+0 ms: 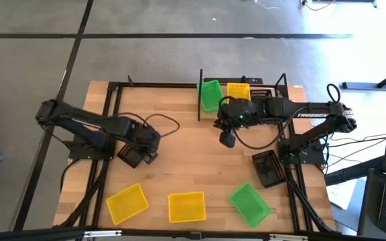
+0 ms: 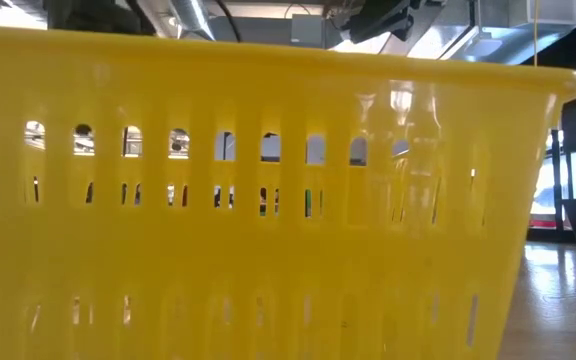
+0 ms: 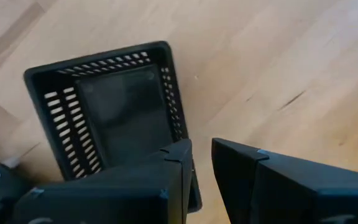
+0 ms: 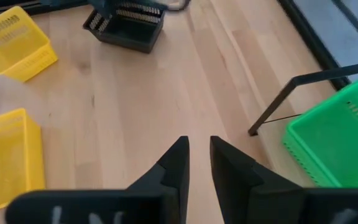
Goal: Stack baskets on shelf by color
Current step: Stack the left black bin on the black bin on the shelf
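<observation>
Grey floor surrounds the wooden tabletop (image 1: 179, 167) in the high view. At its far edge, the shelf (image 1: 273, 90) carries a green basket (image 1: 210, 95) and a yellow basket (image 1: 238, 90) side by side. The right pincer (image 1: 227, 139) hangs just in front of the shelf, holding nothing. The left pincer (image 1: 146, 155) sits at a black basket (image 1: 131, 156) on the tabletop's left side. Another black basket (image 1: 268, 168) lies on the right. Along the near edge lie two yellow baskets (image 1: 126, 203) (image 1: 187, 207) and a second green basket (image 1: 250, 204).

Low view: a yellow basket wall (image 2: 268, 220) fills nearly everything.

Left wrist view: the left pincer's fingers (image 3: 173, 174) hover above the black basket's edge (image 3: 182, 134), narrowly parted.

Right wrist view: the right pincer (image 4: 196, 155) is nearly closed on nothing, above bare wood, the green basket (image 4: 334, 146) beside it.
</observation>
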{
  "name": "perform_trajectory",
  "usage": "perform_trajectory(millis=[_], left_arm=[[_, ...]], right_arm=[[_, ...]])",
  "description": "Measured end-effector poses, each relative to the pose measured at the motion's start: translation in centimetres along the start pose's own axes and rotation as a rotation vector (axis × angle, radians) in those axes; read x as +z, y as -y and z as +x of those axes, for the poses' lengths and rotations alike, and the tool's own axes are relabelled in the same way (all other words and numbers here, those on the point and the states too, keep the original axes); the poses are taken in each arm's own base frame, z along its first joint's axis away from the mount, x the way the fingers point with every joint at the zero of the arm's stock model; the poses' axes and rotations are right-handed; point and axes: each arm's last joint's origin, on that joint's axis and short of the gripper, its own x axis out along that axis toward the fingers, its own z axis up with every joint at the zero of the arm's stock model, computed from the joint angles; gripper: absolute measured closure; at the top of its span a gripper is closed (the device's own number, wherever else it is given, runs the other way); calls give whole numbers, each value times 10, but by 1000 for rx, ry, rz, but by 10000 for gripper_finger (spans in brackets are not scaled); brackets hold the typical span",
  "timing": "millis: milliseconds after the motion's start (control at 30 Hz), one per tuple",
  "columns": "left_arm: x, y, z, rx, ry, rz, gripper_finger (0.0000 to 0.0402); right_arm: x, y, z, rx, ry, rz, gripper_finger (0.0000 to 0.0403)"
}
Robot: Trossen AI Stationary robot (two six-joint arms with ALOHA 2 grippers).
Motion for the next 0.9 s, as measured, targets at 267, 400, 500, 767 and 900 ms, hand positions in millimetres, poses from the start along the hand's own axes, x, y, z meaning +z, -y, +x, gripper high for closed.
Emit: perform_trajectory(millis=[267, 400, 500, 767, 900], left_arm=[[2, 13, 33, 127, -38, 26, 347], [3, 16, 44, 168, -48, 31, 347], [4, 18, 51, 180, -58, 38, 347], [4, 20, 62, 221, -63, 48, 347], [4, 21, 66, 239, -70, 51, 347]], right_arm=[[-1, -2, 0, 66, -15, -24, 341], [-2, -3, 0, 111, -30, -31, 341], [-2, -3, 0, 115, -34, -32, 341], [-4, -3, 0, 113, -51, -33, 341], [-5, -3, 0, 110, -64, -34, 341]])
